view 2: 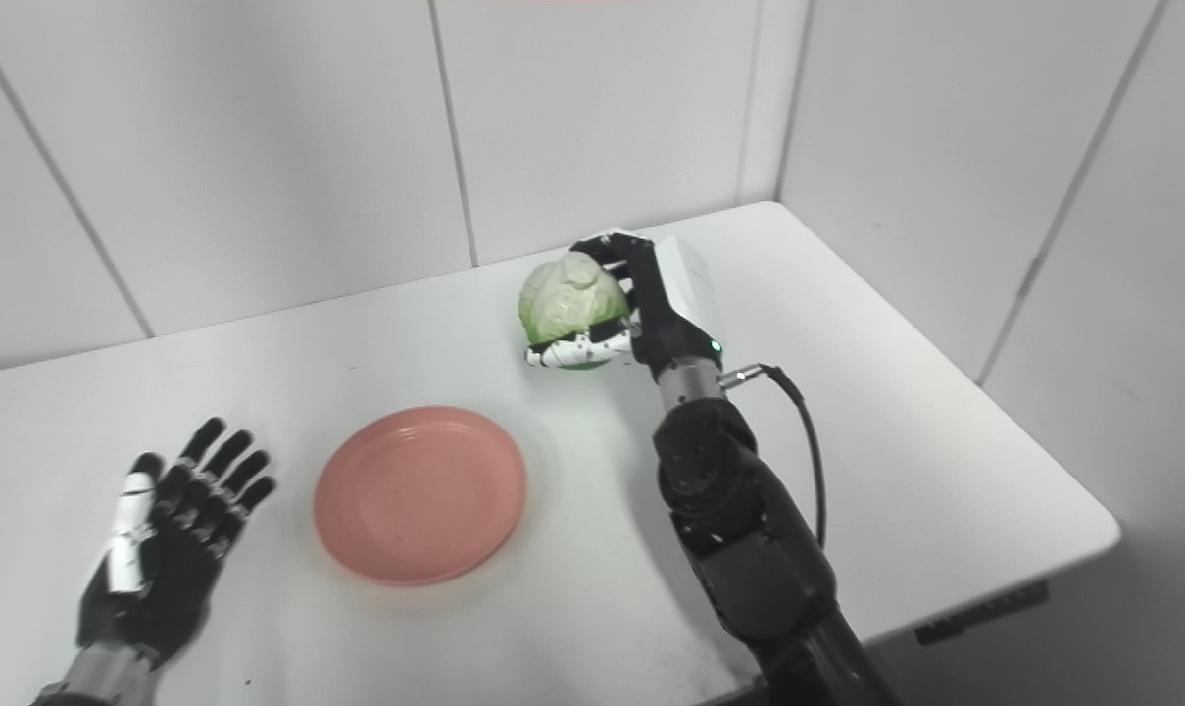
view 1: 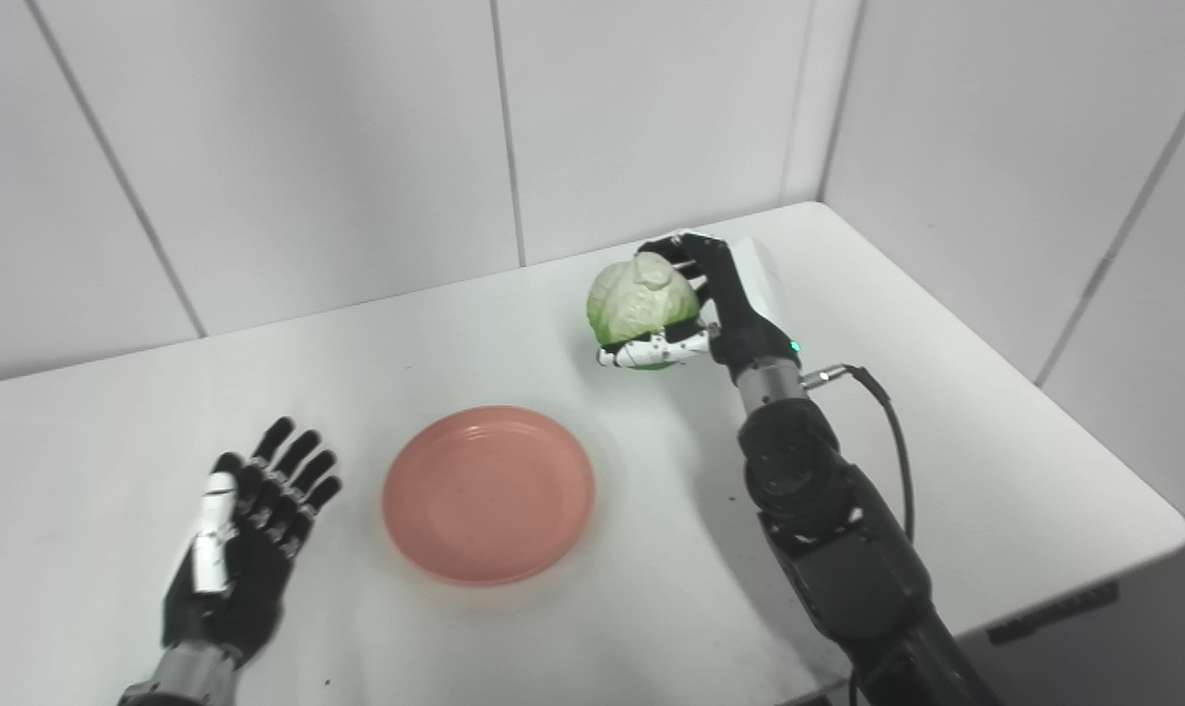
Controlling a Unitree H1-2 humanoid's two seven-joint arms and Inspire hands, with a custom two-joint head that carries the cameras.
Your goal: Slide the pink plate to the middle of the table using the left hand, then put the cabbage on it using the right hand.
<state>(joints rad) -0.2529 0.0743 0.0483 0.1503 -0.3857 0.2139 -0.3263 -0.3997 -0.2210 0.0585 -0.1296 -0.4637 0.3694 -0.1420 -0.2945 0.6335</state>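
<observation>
The pink plate (view 1: 489,493) lies flat near the middle of the white table (view 1: 994,412), with nothing on it. My right hand (view 1: 715,304) is shut on the pale green cabbage (view 1: 641,299), with the fingers over its top and the thumb under it. The cabbage is beyond the plate and to its right; whether it rests on the table or hangs just above it I cannot tell. My left hand (view 1: 249,520) lies open with its fingers spread, palm up, left of the plate and apart from it.
White panelled walls close off the back and right side of the table. The table's right edge and front right corner (view 1: 1175,534) are near the right arm. A black cable (view 1: 891,431) loops from the right wrist.
</observation>
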